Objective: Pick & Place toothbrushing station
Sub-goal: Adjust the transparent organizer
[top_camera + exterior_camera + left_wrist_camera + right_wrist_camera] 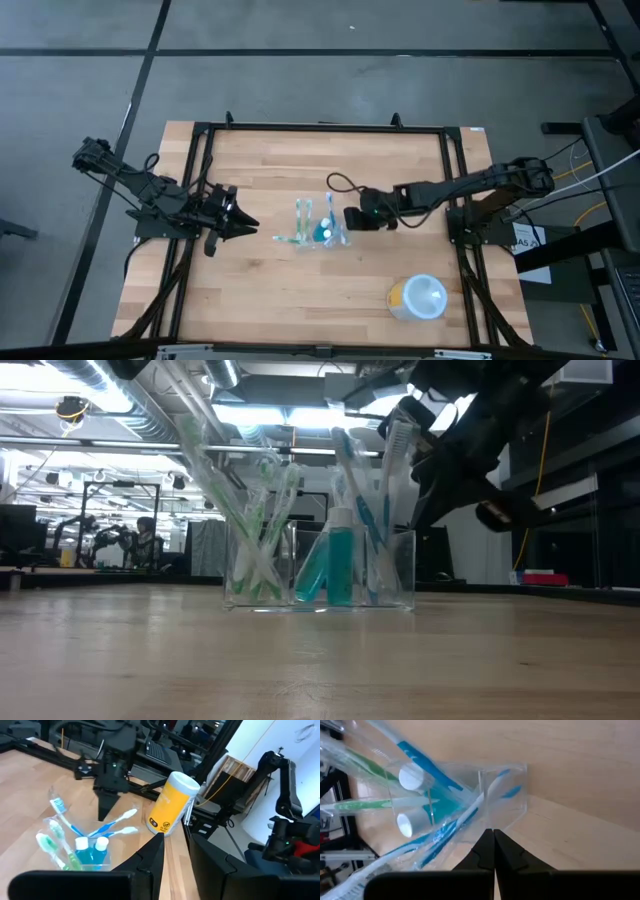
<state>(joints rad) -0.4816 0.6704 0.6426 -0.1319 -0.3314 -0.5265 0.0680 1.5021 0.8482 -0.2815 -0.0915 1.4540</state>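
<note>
On the wooden surface [300,300], the station [318,233] stands near centre. The right gripper [352,218], fingers together, sits just at its 3 o'clock, nearer than the left gripper [245,224], fingers partly apart, at 9 o'clock.

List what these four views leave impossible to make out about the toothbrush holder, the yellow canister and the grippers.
- Clear holder: its outline, high view, too small and see-through against the wood.
- Yellow canister: label text, left wrist view, too small.
- Right gripper: touching the holder or just short, right wrist view; fingers shut.
- Left gripper: finger gap, high view, too small.
</note>
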